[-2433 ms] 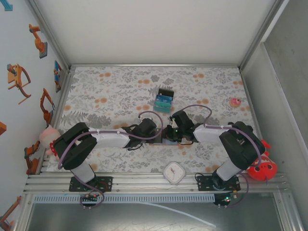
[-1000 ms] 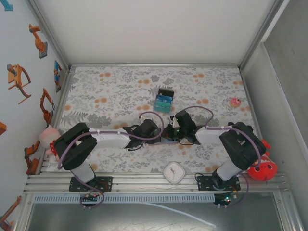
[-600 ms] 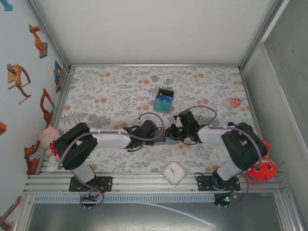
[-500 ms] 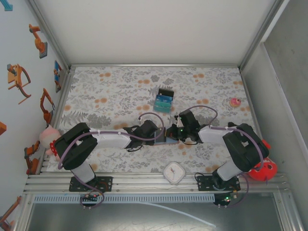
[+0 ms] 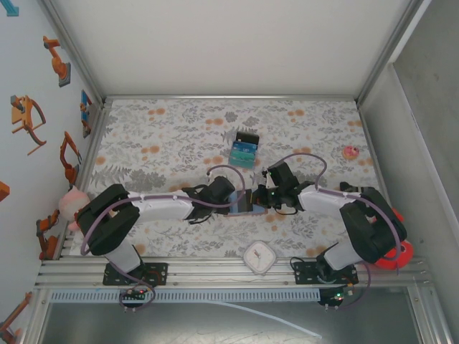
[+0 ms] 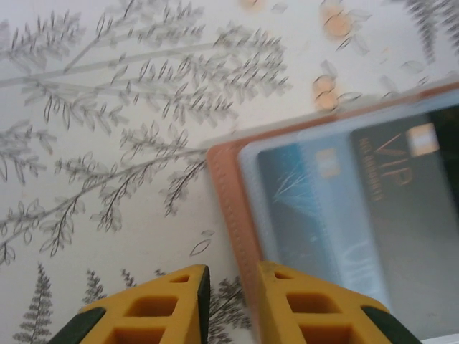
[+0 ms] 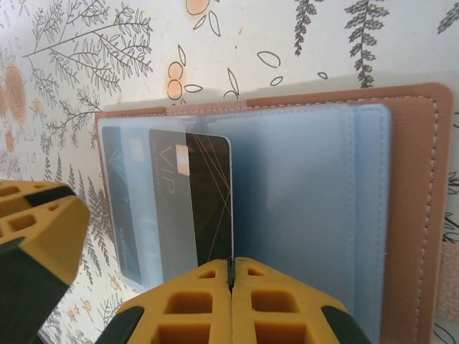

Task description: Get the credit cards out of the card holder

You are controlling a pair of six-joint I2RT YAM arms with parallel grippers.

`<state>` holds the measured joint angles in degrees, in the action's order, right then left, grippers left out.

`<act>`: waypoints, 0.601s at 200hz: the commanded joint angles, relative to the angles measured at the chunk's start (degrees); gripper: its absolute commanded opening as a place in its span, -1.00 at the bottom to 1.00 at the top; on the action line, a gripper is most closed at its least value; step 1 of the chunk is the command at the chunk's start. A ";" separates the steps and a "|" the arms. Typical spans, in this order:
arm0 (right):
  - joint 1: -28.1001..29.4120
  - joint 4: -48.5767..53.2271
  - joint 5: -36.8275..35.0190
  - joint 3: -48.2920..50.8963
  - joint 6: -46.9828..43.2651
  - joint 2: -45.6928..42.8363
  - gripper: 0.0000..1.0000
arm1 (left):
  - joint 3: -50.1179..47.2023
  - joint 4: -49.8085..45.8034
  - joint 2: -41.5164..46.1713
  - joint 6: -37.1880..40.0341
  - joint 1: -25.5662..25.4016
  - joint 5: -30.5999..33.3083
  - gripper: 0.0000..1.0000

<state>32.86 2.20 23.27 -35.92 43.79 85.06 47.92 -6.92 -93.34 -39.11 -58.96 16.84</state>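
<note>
1. Nearest, at the front edge of the floral-patterned bench [image 5: 158, 143], a white square rounded-corner object [image 5: 258, 256] lies between the two arm bases, well apart from both grippers.
2. A red plush toy [image 5: 393, 252] sits beside the right arm's base, partly hidden by that arm. A pink plush toy [image 5: 72, 203] rests at the bench's left edge.
3. At mid-bench the terracotta-brown leather card holder [image 7: 416, 215] lies open and flat, its pale blue inside facing up. From above, the two wrists cover its ends, with the cards showing in the gap between them.
4. The right gripper [image 7: 231, 276] is clenched on the near edge of a black credit card [image 7: 208, 193] marked VIP, half out of its clear sleeve. A teal credit card [image 7: 118, 186] sits inside the sleeve beside it.
5. The left gripper [image 6: 233, 276] is at the holder's opposite edge, jaws a little apart, with the brown rim running into the gap. I cannot tell whether it pinches the rim.
6. Farther back lie the loose cards [image 5: 242, 153], a black one just behind teal and light-blue ones, clear of both arms.
7. A small pink round object [image 5: 351, 152] lies at the far right.
</note>
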 commanded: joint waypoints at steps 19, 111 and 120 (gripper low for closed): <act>-0.30 2.45 -0.24 -1.61 -1.38 -0.30 -1.00 | 7.86 0.94 -2.26 6.01 -0.45 -0.80 -0.50; -0.30 1.57 0.73 -1.20 -0.60 0.03 -1.00 | 11.13 4.06 -11.48 3.73 -0.89 -7.68 -0.67; -0.34 1.69 0.66 -1.29 -0.64 -0.06 -1.00 | 11.08 3.41 -11.70 3.78 -0.89 -7.56 -0.70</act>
<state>32.82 2.74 23.62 -36.27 43.44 85.06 59.02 -2.66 -104.53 -35.18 -59.61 10.39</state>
